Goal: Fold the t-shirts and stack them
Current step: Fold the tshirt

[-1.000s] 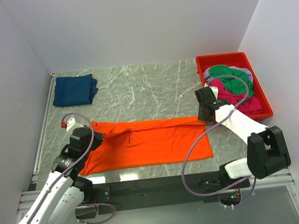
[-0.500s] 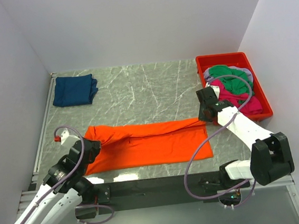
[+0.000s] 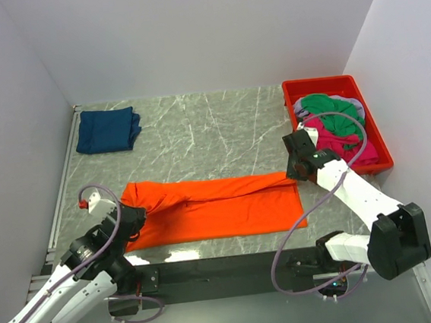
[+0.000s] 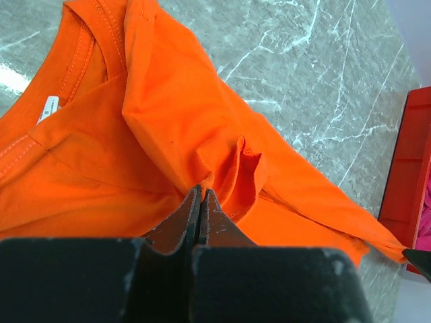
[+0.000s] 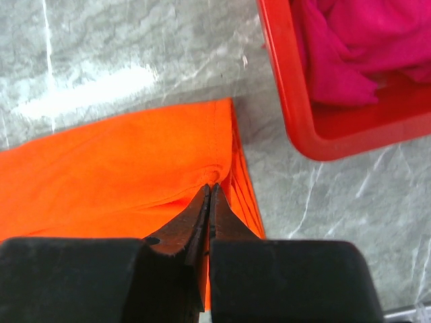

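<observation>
Here left fingers (image 4: 183, 227) and right fingers (image 5: 194, 225) pinch the soft, rumpled orange t-shirt (image 3: 220, 207) (a long folded band).

Open table (image 3: 212, 127) beyond the orange t-shirt (image 3: 220, 207), between navy t-shirt (image 3: 106, 131) and red bin (image 3: 319, 81).

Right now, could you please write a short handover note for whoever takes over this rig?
Left gripper: shut, pinching the orange t-shirt near its collar end.
Right gripper: shut on its hem end, beside the red bin.
Done: navy t-shirt folded at the far left corner; orange one partly folded lengthwise.
Left: finish orange, stack it, then green, pink and grey shirts from the bin.
</observation>
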{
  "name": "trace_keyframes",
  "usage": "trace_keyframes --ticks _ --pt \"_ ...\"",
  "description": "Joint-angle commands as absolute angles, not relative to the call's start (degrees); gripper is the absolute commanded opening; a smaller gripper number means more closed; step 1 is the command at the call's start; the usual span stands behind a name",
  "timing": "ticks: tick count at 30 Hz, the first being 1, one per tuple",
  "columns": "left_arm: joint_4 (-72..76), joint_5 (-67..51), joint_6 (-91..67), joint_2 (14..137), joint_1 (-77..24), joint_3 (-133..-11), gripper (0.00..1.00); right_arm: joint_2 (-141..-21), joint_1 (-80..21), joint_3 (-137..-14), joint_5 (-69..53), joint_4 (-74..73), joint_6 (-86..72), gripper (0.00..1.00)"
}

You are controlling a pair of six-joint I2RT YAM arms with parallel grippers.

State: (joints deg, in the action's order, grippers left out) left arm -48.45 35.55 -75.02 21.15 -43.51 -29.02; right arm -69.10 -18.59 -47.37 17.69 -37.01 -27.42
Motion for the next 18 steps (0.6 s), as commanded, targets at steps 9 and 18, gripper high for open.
trace_keyframes --ticks 9,18 --pt "-51.76 39.29 -80.33 18.28 -47.98 -31.64 0.01 -66.62 -19.42 -46.41 20.13 -40.51 -30.41 0.00" --pt "-54.75 41.92 -83.93 17.84 -51.41 -32.52 0.01 -68.20 -19.42 -46.84 20.74 -41.13 -31.11 0.00"
